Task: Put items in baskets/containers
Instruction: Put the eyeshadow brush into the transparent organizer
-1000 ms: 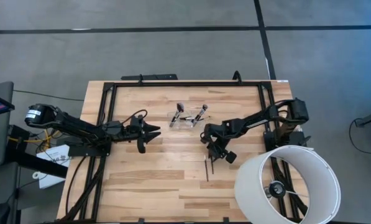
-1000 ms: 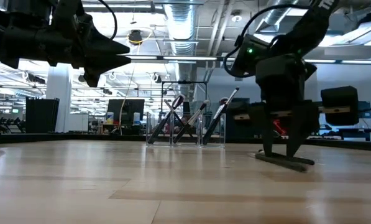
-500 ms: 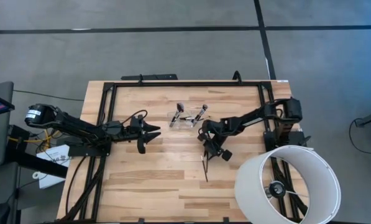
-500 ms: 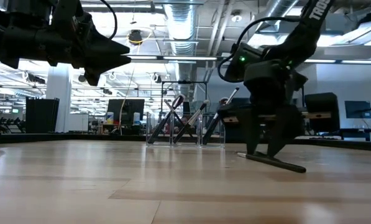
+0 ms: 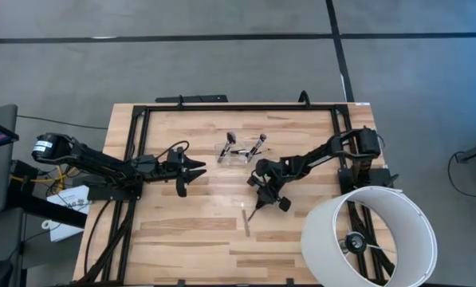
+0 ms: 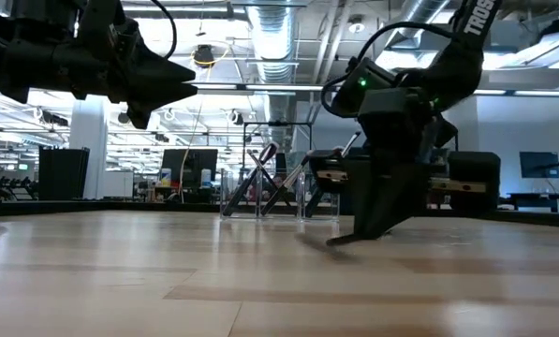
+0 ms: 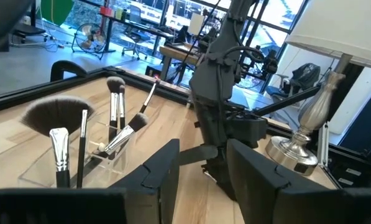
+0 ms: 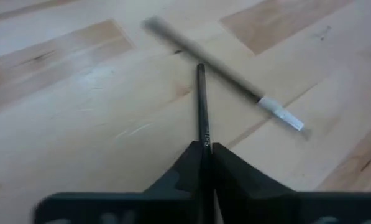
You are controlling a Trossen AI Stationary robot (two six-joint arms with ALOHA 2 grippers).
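Right wrist view: the right tool (image 8: 204, 163) has its dark fingers pressed together on a thin black-handled makeup brush (image 8: 201, 106), whose handle juts forward from between them.
Just past it: a second slender brush with a grey handle and silver ferrule (image 8: 225, 74) lies flat on the pale wooden bench (image 8: 79, 106), crossing beyond the held handle's end.
High view: the right tool (image 5: 259, 194) sits right of the bench centre, the lying brush (image 5: 246, 222) just beside it toward the front edge.
Farther back: a small clear plastic holder (image 5: 236, 153) stands near the bench's rear middle, several brushes leaning in it.
Left arm: the left tool (image 5: 191, 171) hangs above the bench on the left, fingers parted, holding nothing.
Left wrist view: a wide fan-headed brush (image 7: 54, 115) stands among those in the holder.
Front right corner: a large white cylindrical lamp shade (image 5: 369, 233).
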